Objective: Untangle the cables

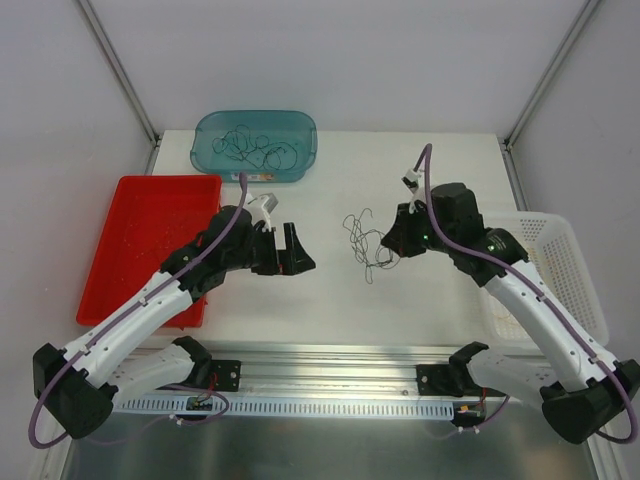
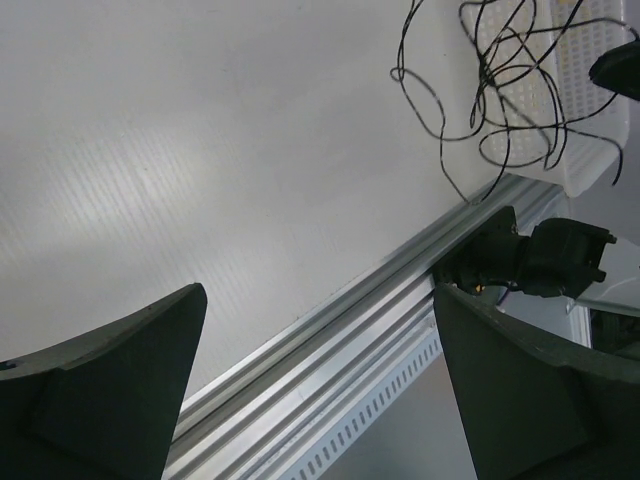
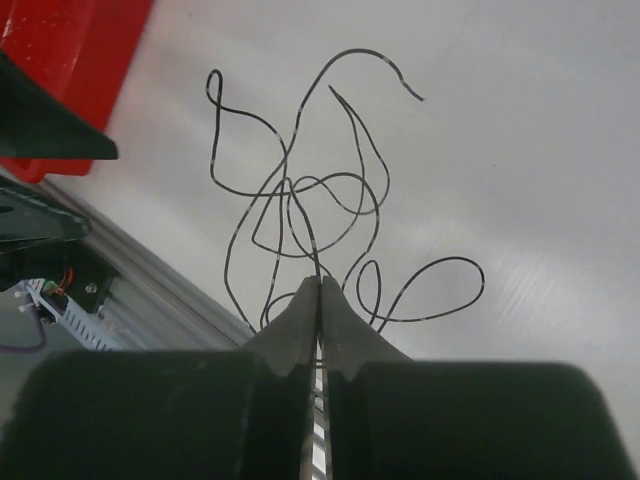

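My right gripper (image 3: 319,292) has its fingers pressed together, and in the right wrist view a dark strand runs into the tips, so I judge it is pinching the near-right side of the cables (image 3: 300,200). The cables hang as a loose dark tangle above the middle of the tabletop, slightly toward its right edge. They fan away from the right gripper toward the left arm, and the bundle's longer run goes from far edge to near edge. My left gripper (image 1: 290,255) stands spread wide and empty, apart from the tangle across bare tabletop. The right arm is therefore the nearer one, and any pull should go rightward.
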Robot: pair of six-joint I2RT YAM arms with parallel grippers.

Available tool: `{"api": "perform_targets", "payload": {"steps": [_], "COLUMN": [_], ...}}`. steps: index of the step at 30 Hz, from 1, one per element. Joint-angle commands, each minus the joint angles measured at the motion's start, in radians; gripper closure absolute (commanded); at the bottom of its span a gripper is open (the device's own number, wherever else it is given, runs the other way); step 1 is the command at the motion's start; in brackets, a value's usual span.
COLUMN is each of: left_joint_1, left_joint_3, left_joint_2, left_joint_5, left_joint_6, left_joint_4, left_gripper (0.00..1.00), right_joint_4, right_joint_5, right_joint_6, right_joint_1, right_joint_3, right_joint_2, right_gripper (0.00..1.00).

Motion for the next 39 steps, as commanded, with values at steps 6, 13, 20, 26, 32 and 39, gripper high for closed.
{"api": "perform_targets", "payload": {"steps": [6, 13, 20, 26, 32, 39], "left_joint_1": [-0.099, -0.179, -0.243, -0.276, -0.276, -0.210], "left_joint_3": [0.119, 0.096, 0.108, 0.084, 0.017, -0.056], "left_joint_2": [0.060, 0.118, 0.195, 0.244, 0.252, 0.227], "left_joint_5": [-0.099, -0.203, -0.222, -0.268, -0.490, -0.635], "left_joint_6": [-0.132, -0.252, -0.265, -0.280, -0.349, -0.326], "left_joint_4": [0.087, 0.158, 0.227, 0.232, 0.232, 0.226], "left_gripper": [0.07, 0.22, 0.29, 0.44, 0.74, 0.95], "right_joint_4": [0.119, 0.168, 0.200, 0.237, 0.229, 0.118], "right_joint_5": [-0.012, 0.048, 0.087, 0.082, 0.064, 0.172], "right_joint_6": [0.076, 0.110, 0.137, 0.170, 0.182, 0.125], "right_joint_1": [0.167, 0.249, 0.304, 0.318, 0.330, 0.330], "right_joint_3": [0.026, 0.031, 0.026, 0.026, 0.039, 0.072], "right_joint_2": [0.018, 0.049, 0.058, 0.051, 0.032, -0.069], "right_gripper": [0.99, 0.99, 0.99, 0.99, 0.99, 0.99]}}
